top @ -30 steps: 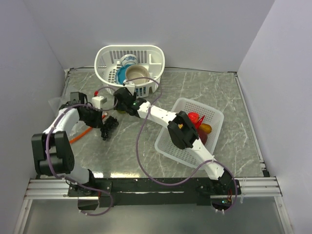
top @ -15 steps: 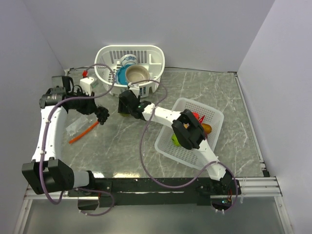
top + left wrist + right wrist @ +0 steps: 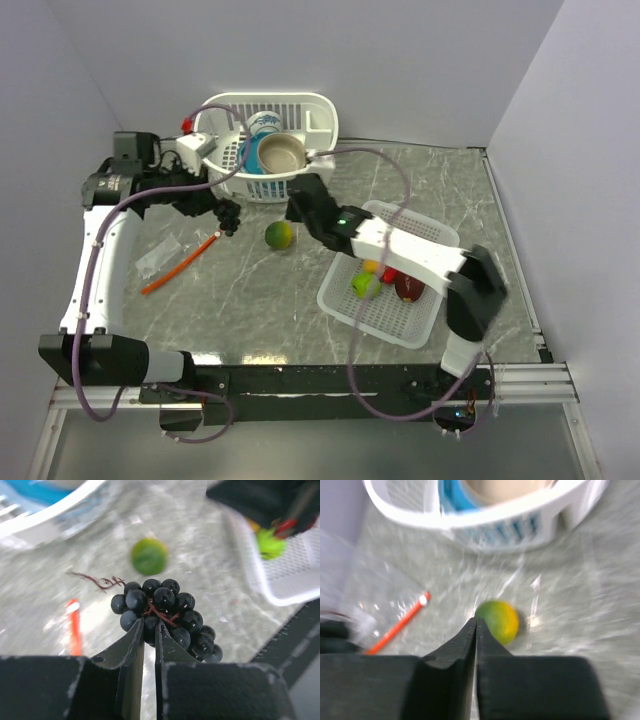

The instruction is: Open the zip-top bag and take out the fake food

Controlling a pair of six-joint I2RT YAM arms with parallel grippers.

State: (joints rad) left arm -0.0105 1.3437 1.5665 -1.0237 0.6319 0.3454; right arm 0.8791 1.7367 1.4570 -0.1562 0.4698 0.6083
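Dark purple grapes (image 3: pixel 165 611) hang in the air above the table, and my left gripper (image 3: pixel 149 628) is shut on them; from above the bunch (image 3: pixel 230 216) sits at the left gripper (image 3: pixel 220 208). The clear zip-top bag (image 3: pixel 160 262) lies flat at the left, its orange-red strip (image 3: pixel 186 262) beside it. A green-yellow fruit (image 3: pixel 279 235) lies loose on the table. My right gripper (image 3: pixel 296 210) is shut on nothing; its tip (image 3: pixel 476 623) sits higher than that fruit (image 3: pixel 500 622). The bag (image 3: pixel 365 592) shows blurred at the left.
A white mesh basket (image 3: pixel 435 240) at the right holds a lime-green piece (image 3: pixel 365 285), a red piece (image 3: pixel 406 286) and an orange one. A second white basket (image 3: pixel 300 105) at the back holds a blue bowl and a beige bowl. Walls close in on both sides.
The left arm has lifted the grapes away from the bag. The right gripper has shut and drawn back to the right, and the green-yellow fruit now lies loose on the table.
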